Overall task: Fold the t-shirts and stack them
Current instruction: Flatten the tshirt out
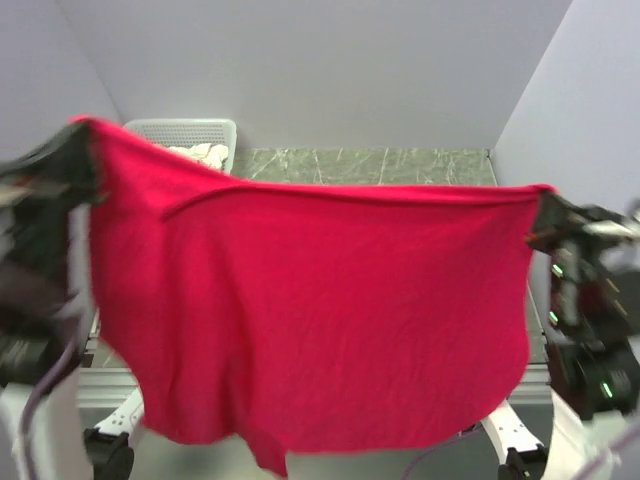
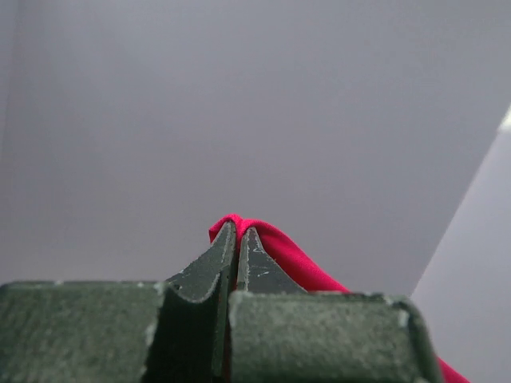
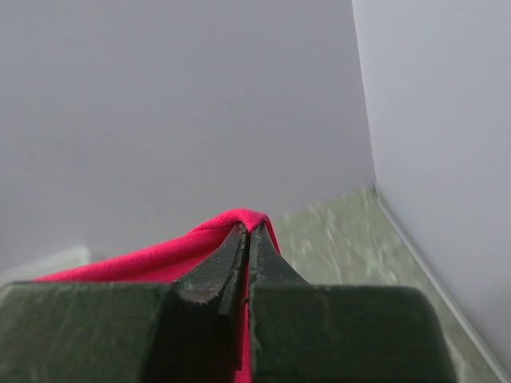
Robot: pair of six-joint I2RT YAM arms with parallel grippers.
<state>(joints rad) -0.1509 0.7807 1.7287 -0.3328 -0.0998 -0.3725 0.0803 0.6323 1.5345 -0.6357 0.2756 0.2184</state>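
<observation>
A bright red t-shirt (image 1: pixel 320 310) hangs spread in the air in the top view, stretched between both arms and covering most of the table. My left gripper (image 1: pixel 88 135) is shut on its upper left corner, and the left wrist view shows red fabric (image 2: pixel 275 247) pinched at the tips of that gripper (image 2: pixel 238 233). My right gripper (image 1: pixel 540 200) is shut on the upper right corner; in the right wrist view, cloth (image 3: pixel 160 255) folds over that gripper's (image 3: pixel 249 231) tips. The lower hem dangles near the arm bases.
A white lattice basket (image 1: pixel 185 130) with pale cloth (image 1: pixel 200 153) inside stands at the back left. The green marbled table (image 1: pixel 400 165) shows behind the shirt. Grey walls enclose the back and both sides.
</observation>
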